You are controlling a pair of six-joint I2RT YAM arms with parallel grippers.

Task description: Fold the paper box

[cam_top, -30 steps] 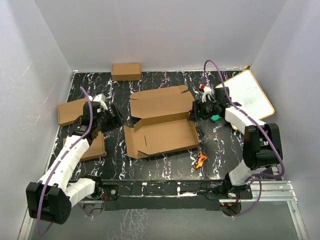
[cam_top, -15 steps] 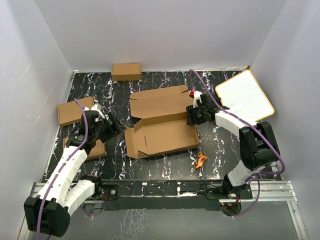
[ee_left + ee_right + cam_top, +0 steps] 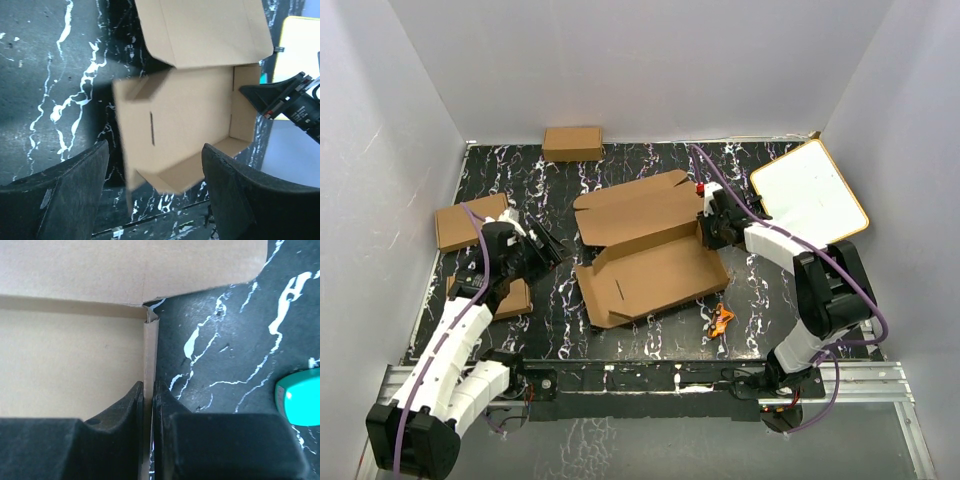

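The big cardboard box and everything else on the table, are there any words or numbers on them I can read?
None: no words, numbers or signs can be read in any view.
The paper box is plain brown inside.
The small box at the back is plain too.
The white board shows no writing.

Matt, uncoated and faintly fibrous: the brown corrugated-cardboard paper box [image 3: 655, 275] sits against a black tabletop veined in white like marble [image 3: 760, 295], smooth with a dull sheen. The black fingers [image 3: 115, 415] of the right gripper [image 3: 148, 386] show a grainy, matt, plastic-looking finish. The white tan-rimmed board [image 3: 810, 190] looks smooth.
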